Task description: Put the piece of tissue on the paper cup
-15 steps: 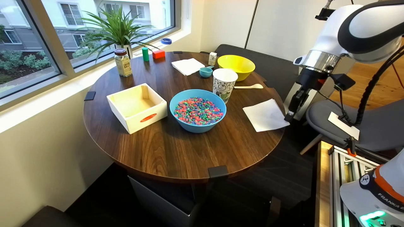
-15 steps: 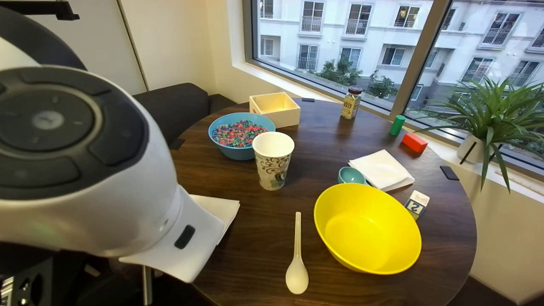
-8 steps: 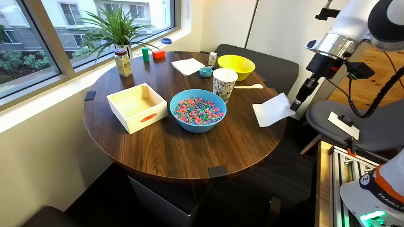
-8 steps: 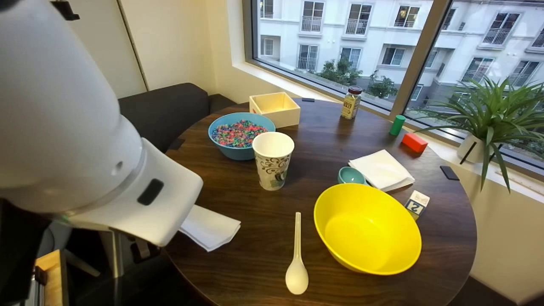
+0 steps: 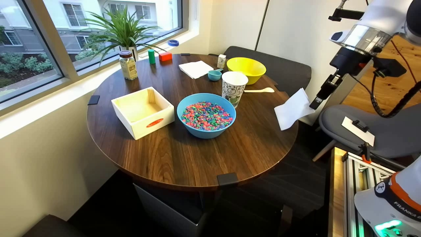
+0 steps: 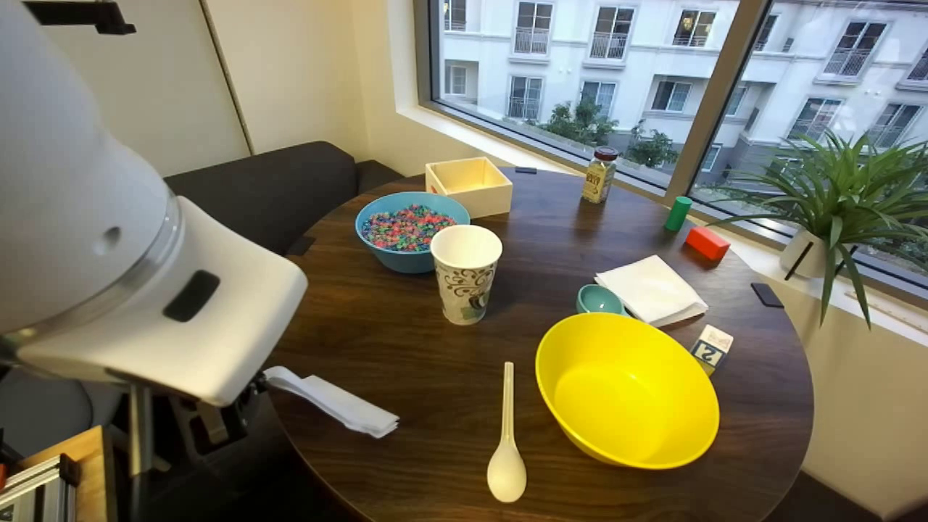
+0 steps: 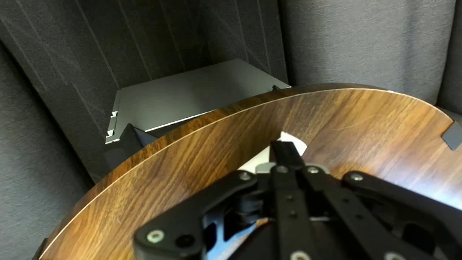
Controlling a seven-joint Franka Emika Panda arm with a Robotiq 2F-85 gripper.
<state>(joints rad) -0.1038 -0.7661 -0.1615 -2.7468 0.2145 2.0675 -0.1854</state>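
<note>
White tissue [image 5: 292, 110], broadside only in an exterior view

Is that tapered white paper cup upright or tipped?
Upright: in both exterior views, the tapered white paper cup stands with its mouth facing up.

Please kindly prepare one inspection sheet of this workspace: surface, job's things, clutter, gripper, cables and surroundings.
Surface: round dark-wood table.
Job's things: white paper napkin bent, pinched near its edge; paper cup upright, uncovered.
Clutter: blue bowl of coloured bits, wooden box, yellow bowl, white spoon, teal measuring cup, labelled jar, second white napkin, number block, green cylinder, red block.
Gripper: shut on the bent napkin.
Cables: black cable hanging in a loop.
Surroundings: window, potted plant, dark bench, grey chair.
</note>
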